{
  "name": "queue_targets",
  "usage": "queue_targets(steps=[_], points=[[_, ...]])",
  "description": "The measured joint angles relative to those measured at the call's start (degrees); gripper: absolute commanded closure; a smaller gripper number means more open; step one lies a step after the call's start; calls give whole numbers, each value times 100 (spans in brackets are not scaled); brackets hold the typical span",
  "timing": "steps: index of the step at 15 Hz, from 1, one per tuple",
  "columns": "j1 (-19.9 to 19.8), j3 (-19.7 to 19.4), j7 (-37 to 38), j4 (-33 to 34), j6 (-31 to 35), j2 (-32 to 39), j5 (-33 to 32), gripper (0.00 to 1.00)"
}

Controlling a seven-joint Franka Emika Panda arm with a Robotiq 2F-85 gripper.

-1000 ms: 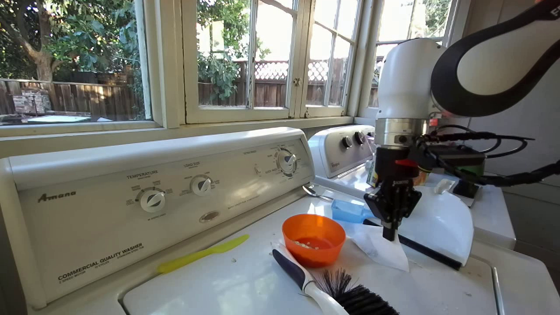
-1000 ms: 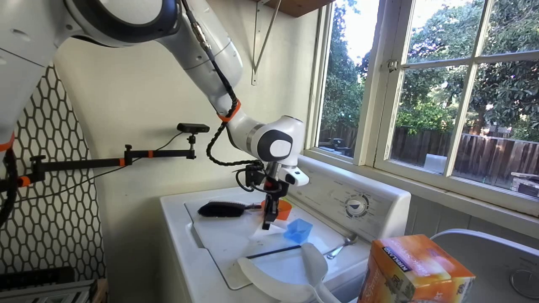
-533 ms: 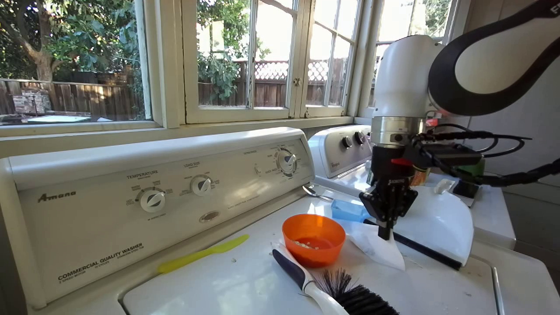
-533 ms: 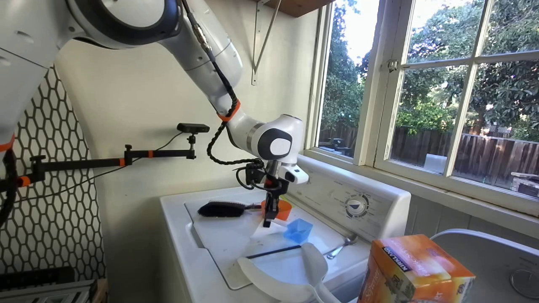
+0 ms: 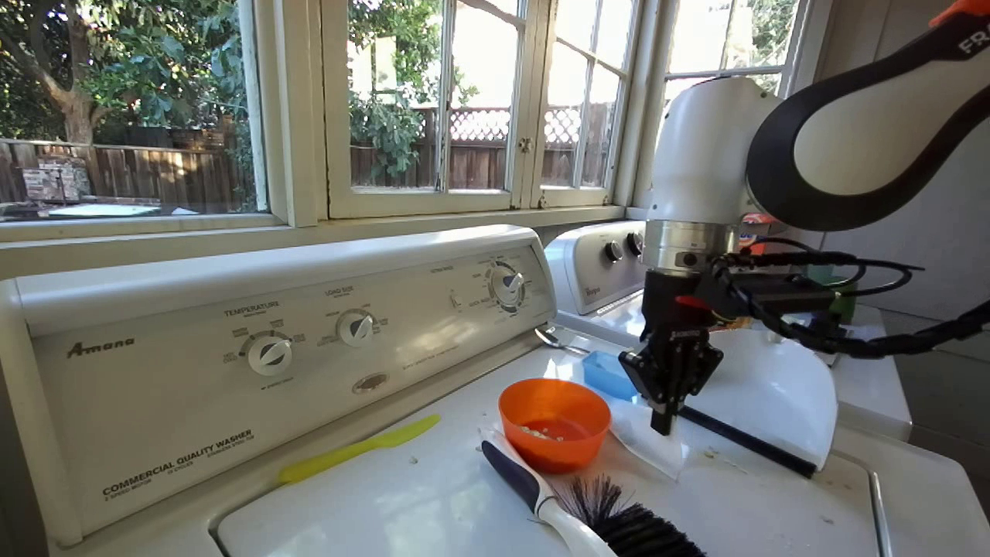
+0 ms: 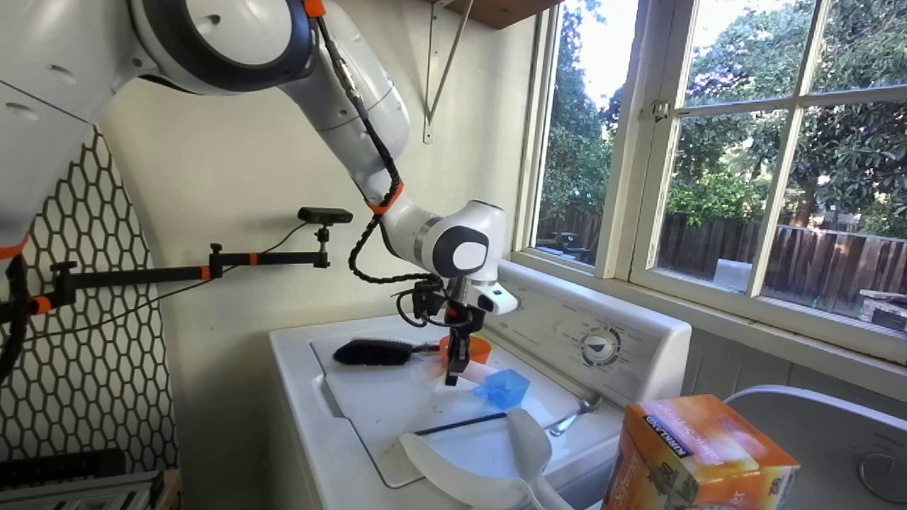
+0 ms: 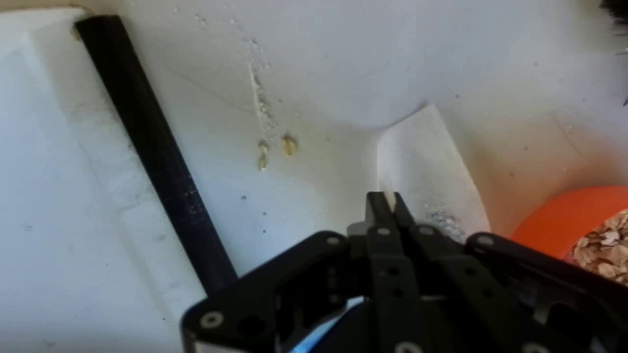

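End effector (image 7: 390, 201) pressed together, pinching the white sheet (image 7: 431, 162) — a pale sliver shows in the grip. Sheet, flecked with dark specks (image 7: 444, 221), lies just beside the orange bowl (image 5: 572, 459) on the washer top (image 5: 371, 510); whether it touches the bowl, cannot tell. Bowl upright, flakes (image 7: 606, 250) inside. Brush (image 5: 576, 530) just beside the bowl, handle nearest to it. Blue cup (image 6: 506, 389) near the bowl. Yellow utensil (image 5: 360, 449) and spoon (image 6: 577, 412) apart from the bowl. White dustpan (image 5: 773, 394) well apart from the bowl — end effector between the two. Loose crumbs (image 7: 289, 145) lie farther from the bowl than the sheet.
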Motion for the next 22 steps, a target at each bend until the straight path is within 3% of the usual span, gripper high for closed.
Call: queue_targets(steps=[13, 22], points=[[235, -221, 390, 83, 637, 61, -480, 100], [236, 131, 105, 54, -9, -97, -345, 100]])
